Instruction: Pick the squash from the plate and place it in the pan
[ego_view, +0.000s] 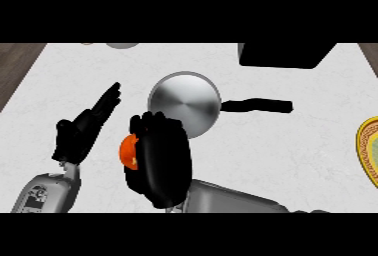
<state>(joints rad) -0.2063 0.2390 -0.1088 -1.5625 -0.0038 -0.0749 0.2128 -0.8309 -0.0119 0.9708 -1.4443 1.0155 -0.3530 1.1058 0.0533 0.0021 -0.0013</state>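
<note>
**Squash in the right hand, just short of the pan**

We see the right hand (159, 160) curled round the orange squash (128, 150), which shows only at the hand's left side. The pan (184, 100) lies on the white tabletop (295, 150) just beyond the fingertips, its black handle (258, 105) pointing away to the right. The plate (369, 150), with a yellow patterned rim, sits well off to the right of this hand at the view's edge. The left hand (81, 132) shows to the left, fingers straight and holding nothing. We can read no writing or labels anywhere.
</note>
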